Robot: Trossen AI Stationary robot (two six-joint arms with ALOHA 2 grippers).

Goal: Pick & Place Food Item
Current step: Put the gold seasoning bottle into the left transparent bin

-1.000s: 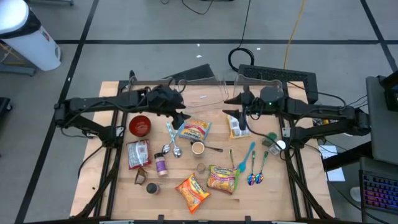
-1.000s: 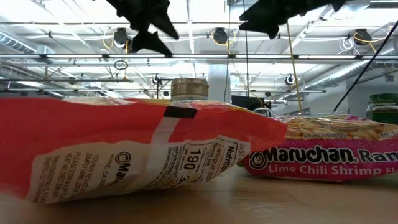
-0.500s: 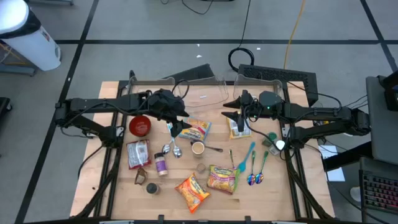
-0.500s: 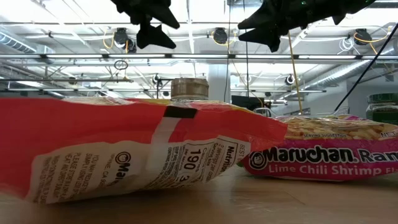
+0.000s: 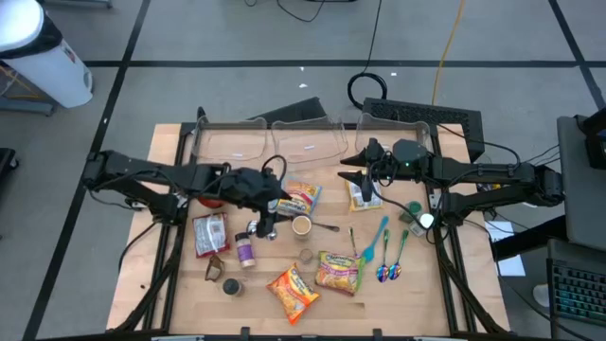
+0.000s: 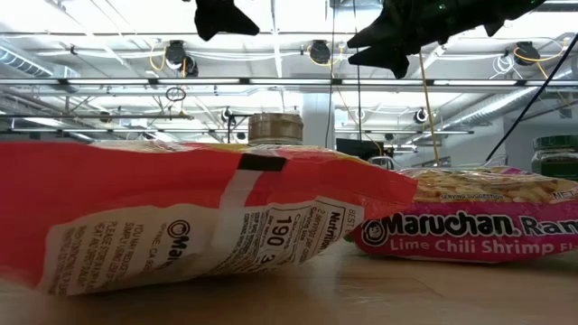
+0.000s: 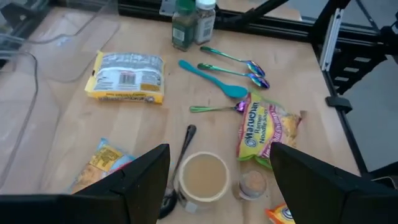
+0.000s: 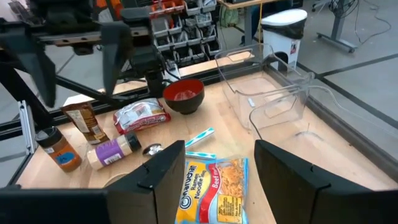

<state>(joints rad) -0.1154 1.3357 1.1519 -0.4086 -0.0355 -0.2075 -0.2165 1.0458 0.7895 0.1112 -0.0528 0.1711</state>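
The wooden tabletop (image 5: 180, 284) carries a scatter of food and cutlery. Along its far edge stand clear plastic bins (image 5: 270, 142). Near the middle, the left gripper (image 5: 268, 206) hangs low with its fingers spread apart and nothing between them, directly above a small cup of tan liquid (image 7: 202, 176) and a dark spoon (image 7: 185, 146). The right gripper (image 5: 352, 171) is raised just right of the middle, fingers parted and empty, over a yellow noodle packet (image 5: 364, 196) (its label side faces up in the left wrist view).

A beef ramen packet (image 8: 211, 190) lies near the tabletop's middle, just beside the left gripper. Toward the near edge lie a lime chili shrimp ramen packet (image 5: 339, 271) and an orange ramen packet (image 5: 293, 292), both flat and apart from either gripper. A red bowl (image 8: 184, 94) sits toward the left side, with a silver-red pouch (image 5: 210, 234) nearer the front. A purple-labelled spice jar (image 5: 245, 250) lies on its side close to the pouch. A teal spoon (image 5: 375, 239) and two iridescent spoons (image 5: 390, 260) rest toward the right edge.
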